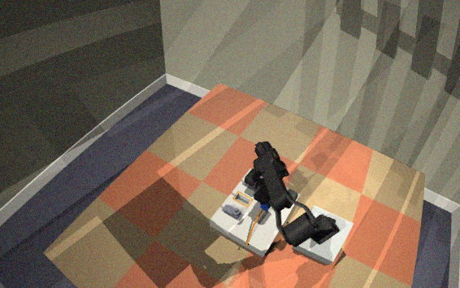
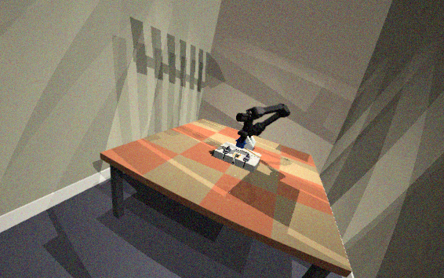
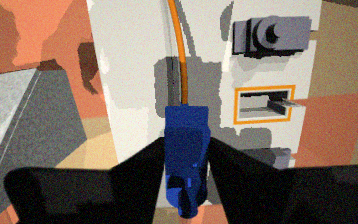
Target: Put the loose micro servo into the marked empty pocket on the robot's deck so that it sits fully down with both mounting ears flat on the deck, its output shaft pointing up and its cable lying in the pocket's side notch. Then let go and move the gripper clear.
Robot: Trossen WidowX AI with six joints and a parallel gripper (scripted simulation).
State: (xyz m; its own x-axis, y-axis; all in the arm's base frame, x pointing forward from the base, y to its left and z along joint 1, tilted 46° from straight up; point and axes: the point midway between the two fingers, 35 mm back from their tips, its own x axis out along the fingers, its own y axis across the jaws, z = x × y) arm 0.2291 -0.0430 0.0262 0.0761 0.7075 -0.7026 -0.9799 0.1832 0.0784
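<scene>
The blue micro servo (image 1: 265, 207) (image 2: 240, 143) (image 3: 186, 125) is between the fingers of my gripper (image 3: 186, 147), which is shut on it. It appears held above the white deck (image 1: 260, 241) (image 3: 130, 70), with its shadow on the deck around it. Its shaft end is nearest the wrist camera's lower edge; exact tilt is unclear. Its orange cable (image 1: 253, 230) (image 3: 182, 60) runs from the opposite end across the deck. The empty pocket, marked by an orange outline (image 1: 245, 195) (image 3: 236, 106), is to the right of the servo in the wrist view, with its side notch facing the deck's edge.
A grey servo (image 1: 232, 211) (image 3: 297, 33) sits in the deck on one side of the pocket. Another grey servo (image 3: 281, 157) on the other side is partly hidden by the right finger. The arm's white base block (image 1: 345, 228) stands close beside the deck.
</scene>
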